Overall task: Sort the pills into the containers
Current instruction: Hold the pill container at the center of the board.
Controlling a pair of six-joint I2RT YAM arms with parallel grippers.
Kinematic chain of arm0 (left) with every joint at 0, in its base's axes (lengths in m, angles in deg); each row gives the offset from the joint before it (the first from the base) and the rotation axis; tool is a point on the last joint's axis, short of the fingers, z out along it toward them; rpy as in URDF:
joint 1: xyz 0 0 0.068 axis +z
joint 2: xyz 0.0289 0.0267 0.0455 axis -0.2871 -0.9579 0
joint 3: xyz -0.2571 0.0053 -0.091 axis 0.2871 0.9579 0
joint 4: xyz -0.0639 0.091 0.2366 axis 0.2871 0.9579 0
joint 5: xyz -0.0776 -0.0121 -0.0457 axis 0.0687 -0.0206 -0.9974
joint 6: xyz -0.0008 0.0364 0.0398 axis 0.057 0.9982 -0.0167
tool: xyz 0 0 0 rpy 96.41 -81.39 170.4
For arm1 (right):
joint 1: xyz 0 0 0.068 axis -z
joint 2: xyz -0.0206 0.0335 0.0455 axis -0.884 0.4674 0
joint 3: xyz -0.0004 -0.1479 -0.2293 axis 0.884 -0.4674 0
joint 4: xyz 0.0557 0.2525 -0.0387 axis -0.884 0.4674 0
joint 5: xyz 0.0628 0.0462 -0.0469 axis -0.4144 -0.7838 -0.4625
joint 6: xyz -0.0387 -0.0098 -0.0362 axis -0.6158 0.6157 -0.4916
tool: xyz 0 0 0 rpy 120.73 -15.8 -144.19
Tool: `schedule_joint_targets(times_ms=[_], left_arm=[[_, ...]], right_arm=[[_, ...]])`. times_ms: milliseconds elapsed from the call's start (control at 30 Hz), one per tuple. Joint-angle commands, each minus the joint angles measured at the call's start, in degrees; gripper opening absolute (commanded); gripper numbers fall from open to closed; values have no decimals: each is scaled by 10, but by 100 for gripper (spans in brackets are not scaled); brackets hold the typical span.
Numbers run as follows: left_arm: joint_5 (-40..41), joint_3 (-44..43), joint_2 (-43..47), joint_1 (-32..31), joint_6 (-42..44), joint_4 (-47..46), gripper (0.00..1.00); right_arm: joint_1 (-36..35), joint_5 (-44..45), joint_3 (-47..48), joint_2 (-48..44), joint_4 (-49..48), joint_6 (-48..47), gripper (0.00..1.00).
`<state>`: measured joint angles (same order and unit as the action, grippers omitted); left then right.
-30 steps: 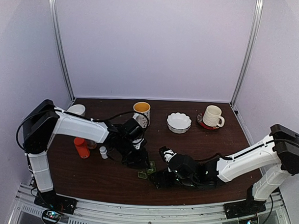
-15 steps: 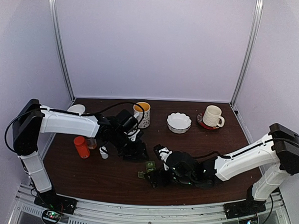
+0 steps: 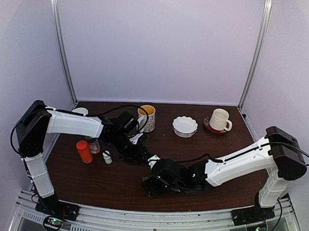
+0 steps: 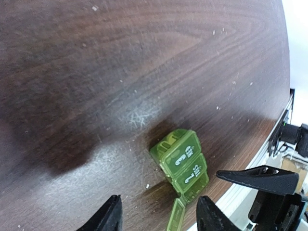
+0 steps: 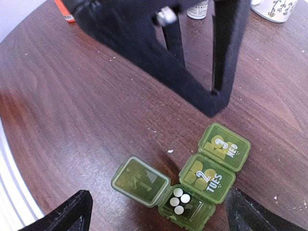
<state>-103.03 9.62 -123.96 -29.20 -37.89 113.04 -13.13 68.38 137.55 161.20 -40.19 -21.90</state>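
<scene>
The containers are one green pill box point(image 5: 207, 175) lying flat on the dark wood table point(image 5: 72, 96). Two of its lids, marked TUES and WED, are shut over yellowish pills. The end compartment stands open, lid point(image 5: 139, 180) folded out, with several white pills point(image 5: 180, 199) inside. My right gripper point(image 5: 163, 221) hangs open just above the box, straddling it. In the left wrist view the box point(image 4: 183, 161) lies ahead of my open, empty left gripper point(image 4: 161, 221). From above, the right gripper point(image 3: 153, 182) hides most of the box; the left gripper point(image 3: 143, 156) sits just behind it.
An orange bottle point(image 3: 84, 151), a small white bottle point(image 3: 107, 157) and a clear bottle point(image 3: 94, 145) stand at the left. Along the back are a mug point(image 3: 147, 117), a white bowl point(image 3: 185, 126) and a cream mug on a saucer point(image 3: 220, 119). The table's front edge lies close below the box.
My left gripper has opened wider and drawn back and left, away from the box. My right gripper has slid left, over the box.
</scene>
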Motion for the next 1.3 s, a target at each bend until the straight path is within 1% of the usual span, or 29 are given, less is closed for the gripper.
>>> schedule_joint_targets(times_ms=[0, 233, 500, 833, 1267], left_arm=[[-39, -32, -27, 2, 39, 8, 56], [-70, -57, -52, -2, 63, 14, 56], [-94, -102, -102, -4, 120, 69, 56], [-82, -104, -121, -4, 125, 78, 55], [-61, -95, -144, -5, 129, 89, 54]], right_arm=[[-11, 55, 48, 28, 85, -13, 100], [-12, 55, 62, 43, 92, -13, 100], [-12, 59, 59, 46, 80, -18, 100], [-12, 62, 49, 41, 64, -20, 100], [-11, 90, 74, 58, 89, -12, 98]])
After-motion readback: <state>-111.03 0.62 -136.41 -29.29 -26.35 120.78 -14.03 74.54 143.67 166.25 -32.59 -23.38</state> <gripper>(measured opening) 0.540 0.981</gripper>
